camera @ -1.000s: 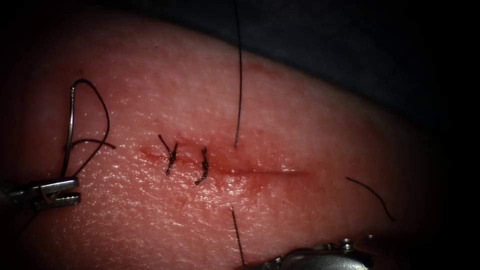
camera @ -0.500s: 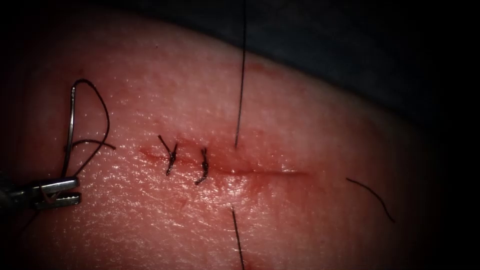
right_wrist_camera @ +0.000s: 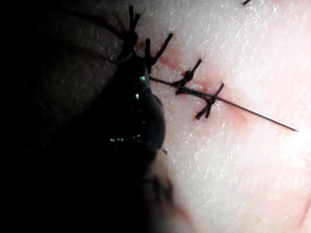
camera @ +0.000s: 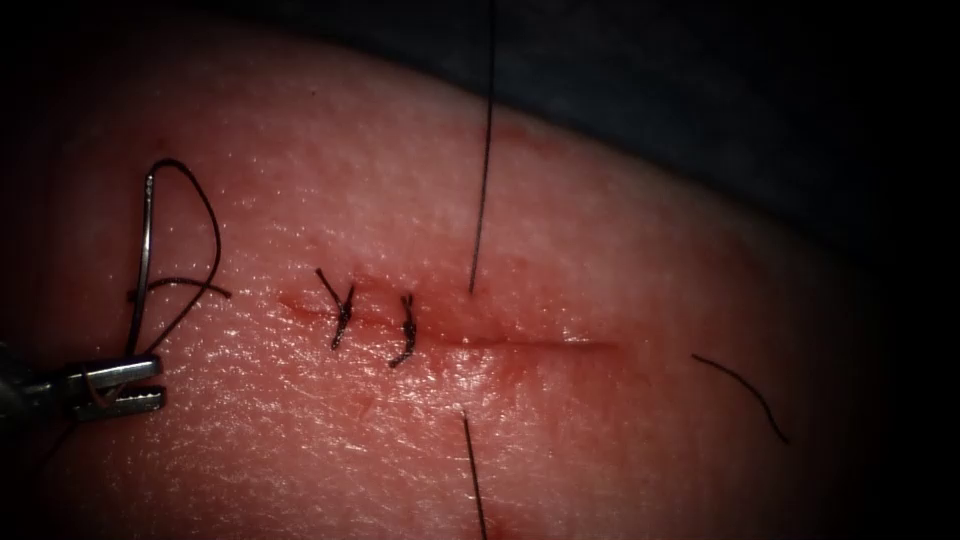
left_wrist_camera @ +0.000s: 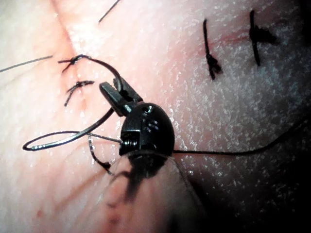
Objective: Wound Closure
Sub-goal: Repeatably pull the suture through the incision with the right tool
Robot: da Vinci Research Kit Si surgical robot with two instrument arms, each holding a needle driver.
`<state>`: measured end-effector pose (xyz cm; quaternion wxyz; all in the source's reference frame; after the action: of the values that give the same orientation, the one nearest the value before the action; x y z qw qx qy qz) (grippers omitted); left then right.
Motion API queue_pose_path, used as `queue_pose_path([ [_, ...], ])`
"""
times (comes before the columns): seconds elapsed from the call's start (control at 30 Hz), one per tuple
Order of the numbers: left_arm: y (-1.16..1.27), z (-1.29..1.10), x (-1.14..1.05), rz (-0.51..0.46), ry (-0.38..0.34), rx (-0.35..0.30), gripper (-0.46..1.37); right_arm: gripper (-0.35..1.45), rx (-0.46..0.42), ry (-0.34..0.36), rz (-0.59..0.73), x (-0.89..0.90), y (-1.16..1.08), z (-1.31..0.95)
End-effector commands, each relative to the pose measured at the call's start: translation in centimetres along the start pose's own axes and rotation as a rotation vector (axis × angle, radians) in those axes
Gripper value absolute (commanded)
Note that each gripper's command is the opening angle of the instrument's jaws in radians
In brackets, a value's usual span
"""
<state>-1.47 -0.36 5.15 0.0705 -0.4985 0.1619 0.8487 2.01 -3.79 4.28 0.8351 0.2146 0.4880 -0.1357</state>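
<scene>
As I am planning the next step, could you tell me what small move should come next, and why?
Probably take up the thread for a knot: it crosses the cut untied, right of two tied stitches, while the left tool jaws hold the needle near one end, out of the tissue.

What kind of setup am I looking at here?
Likely a bench suturing practice station: a slab of tissue with a cut, two tied stitches, and the left tool holding a curved needle off the tissue.
</scene>
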Motion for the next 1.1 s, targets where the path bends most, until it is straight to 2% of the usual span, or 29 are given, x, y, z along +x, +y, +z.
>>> queue_pose_path([
  [0.03,0.0,-0.01,0.0,0.0,0.001,-0.006,-0.35,-0.35,0.006,0.0,0.009,0.0,-0.01,0.01],
  [0.2,0.0,-0.01,0.0,0.0,0.001,-0.006,-0.35,-0.35,0.041,0.011,0.045,0.0,-0.12,0.03],
  [0.3,0.0,-0.01,0.0,0.001,0.001,-0.006,-0.35,-0.31,0.025,0.004,0.088,-0.01,-0.1,0.01],
  [0.4,0.0,-0.01,0.0,0.001,0.001,-0.006,-0.35,0.9,-0.053,-0.015,0.121,-0.09,-0.05,-0.06],
  [0.47,0.0,-0.01,0.01,0.001,0.001,-0.006,-0.35,1.09,-0.087,-0.027,0.137,-0.15,-0.02,-0.13],
  [0.67,0.0,-0.01,0.01,0.001,0.001,-0.006,-0.35,1.23,-0.156,-0.049,0.164,-0.28,0.06,-0.49],
  [0.87,0.0,-0.01,0.01,0.001,0.001,-0.006,-0.35,1.23,-0.22,-0.065,0.219,-0.46,0.12,-1.08],
  [0.97,0.0,-0.01,0.01,0.0,0.001,-0.006,-0.35,1.21,-0.28,-0.071,0.254,-0.64,0.24,-1.38],
  [1.1,0.0,0.0,0.01,0.0,0.001,-0.006,-0.35,1.19,-0.363,-0.093,0.263,-0.86,0.47,-1.61],
])
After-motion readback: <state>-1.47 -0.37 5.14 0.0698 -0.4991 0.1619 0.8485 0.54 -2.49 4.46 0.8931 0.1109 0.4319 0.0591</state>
